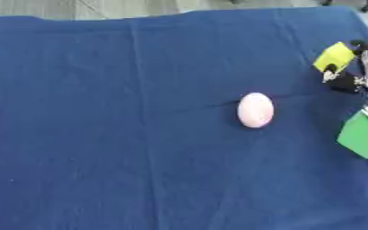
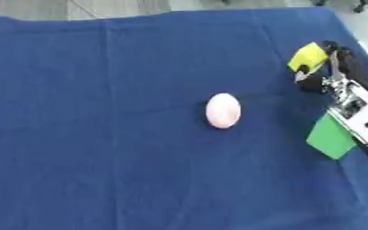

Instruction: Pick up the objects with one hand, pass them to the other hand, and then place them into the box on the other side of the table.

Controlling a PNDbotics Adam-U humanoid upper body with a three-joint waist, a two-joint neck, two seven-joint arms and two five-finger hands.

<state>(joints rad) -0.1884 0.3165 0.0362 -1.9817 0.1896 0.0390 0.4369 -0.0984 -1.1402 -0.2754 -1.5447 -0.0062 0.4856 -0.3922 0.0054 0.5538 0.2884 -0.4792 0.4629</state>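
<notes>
A pale pink ball (image 1: 256,110) lies on the blue cloth near the middle of the table. At the right edge my right hand (image 2: 327,74) reaches in, its black fingers and thumb curled round a small yellow block (image 2: 308,57) held just above the cloth. The pink object lies well to the left of that hand and apart from it. A solid green cube (image 2: 329,137) shows beside and partly under my right forearm. No box can be made out, and my left hand shows in neither view.
The blue cloth (image 1: 101,126) covers the whole table, with a crease running down its left part. Grey floor shows beyond the far edge (image 1: 77,9). My silver and white right forearm (image 2: 360,112) lies along the right side.
</notes>
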